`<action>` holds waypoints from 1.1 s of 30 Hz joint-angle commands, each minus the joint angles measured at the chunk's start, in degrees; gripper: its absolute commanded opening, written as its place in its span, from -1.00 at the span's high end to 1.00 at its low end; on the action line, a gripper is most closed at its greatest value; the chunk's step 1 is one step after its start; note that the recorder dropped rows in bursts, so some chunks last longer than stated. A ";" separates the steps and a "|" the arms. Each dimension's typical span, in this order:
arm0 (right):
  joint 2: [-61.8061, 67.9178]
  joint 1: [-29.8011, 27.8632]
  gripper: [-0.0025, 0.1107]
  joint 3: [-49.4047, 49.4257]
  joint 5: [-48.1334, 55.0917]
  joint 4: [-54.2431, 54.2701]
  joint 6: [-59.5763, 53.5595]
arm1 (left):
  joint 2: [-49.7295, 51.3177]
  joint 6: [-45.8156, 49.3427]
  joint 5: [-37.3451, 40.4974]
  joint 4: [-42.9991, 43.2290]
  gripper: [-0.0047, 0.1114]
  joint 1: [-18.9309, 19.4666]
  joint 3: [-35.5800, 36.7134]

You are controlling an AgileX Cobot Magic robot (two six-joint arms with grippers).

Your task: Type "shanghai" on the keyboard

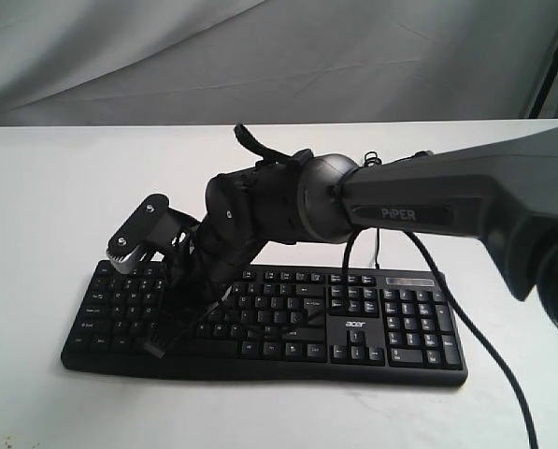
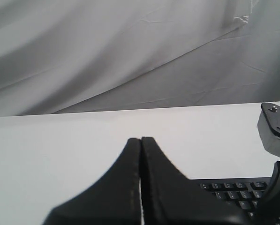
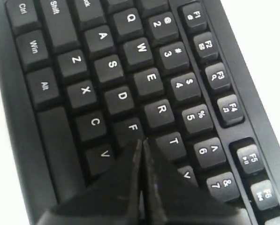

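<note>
Left-middle keys of the keyboard are hidden by the right arm; the key under the right hand is covered.

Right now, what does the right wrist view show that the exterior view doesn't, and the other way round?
Only the right wrist view: readable legends on the keyboard such as Q, W, E, R, with the jaws shut near F. Only the exterior view: the number pad, acer logo and the arm marked PIPER. Both: the black keyboard, with the jaws over its letter keys.
</note>
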 commanded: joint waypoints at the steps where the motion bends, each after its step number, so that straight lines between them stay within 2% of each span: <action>1: 1.28 -0.06 0.96 -0.25 0.19 1.47 -0.93 | -0.14 -0.15 -0.34 0.00 0.92 -0.37 0.10; 9: -3.05 -0.06 0.96 -0.25 1.38 -2.04 0.85 | -0.14 -0.15 -0.34 0.00 0.92 -0.37 0.10; 33: -3.27 -0.81 0.96 1.93 1.05 -2.82 2.55 | -0.14 -0.15 -0.34 0.00 0.92 -0.37 0.10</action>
